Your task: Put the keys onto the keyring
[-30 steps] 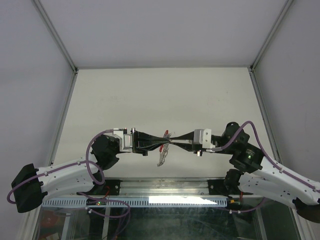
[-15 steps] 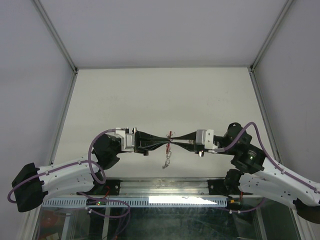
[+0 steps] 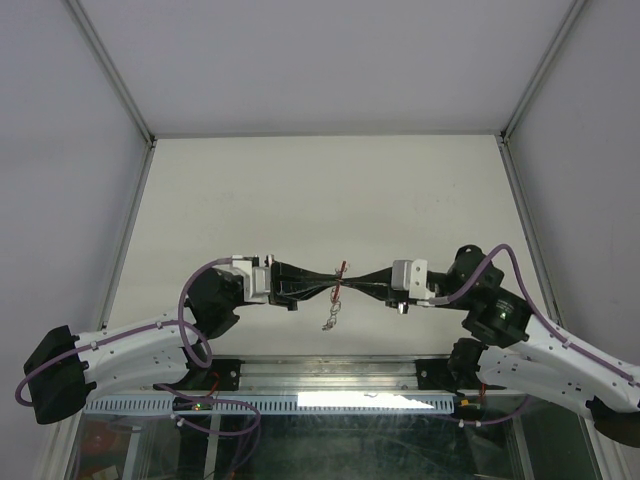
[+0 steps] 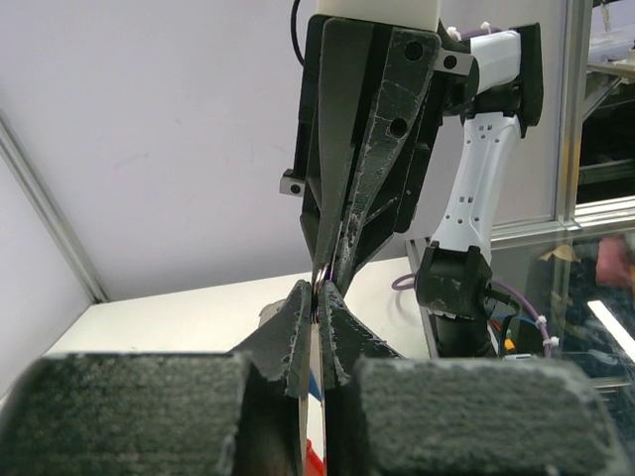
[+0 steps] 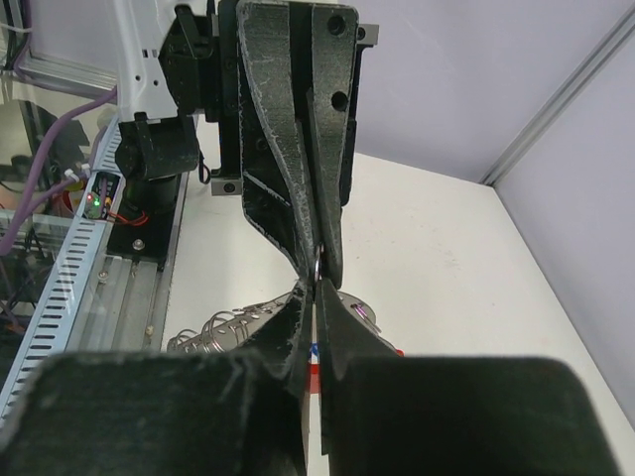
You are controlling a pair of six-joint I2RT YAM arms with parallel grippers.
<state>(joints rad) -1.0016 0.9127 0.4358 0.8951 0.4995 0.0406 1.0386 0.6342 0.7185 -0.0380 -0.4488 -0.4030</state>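
- Your left gripper (image 3: 328, 285) reaches in from the left, with its fingers lying along the left-right line above the near part of the table (image 3: 300, 190). Its jaws are clamped together on the keyring (image 3: 337, 281). In the left wrist view a thin sliver and a touch of red sit in the slit between the pads.
- The keyring hangs in the air right at the spot where the two sets of tips meet. It is equally close to both arms and clear of the table. Its chain (image 3: 330, 318) dangles towards the near edge, so the ring's plane looks roughly crosswise to the fingers, though that is a judgement.
- Your right gripper (image 3: 347, 285) comes in from the right, nose to nose with the left. It is also pinched closed on the keyring, with red showing between its pads in the right wrist view.
- You cannot make out either of the keys in any view, so check where they are before you release either grip.
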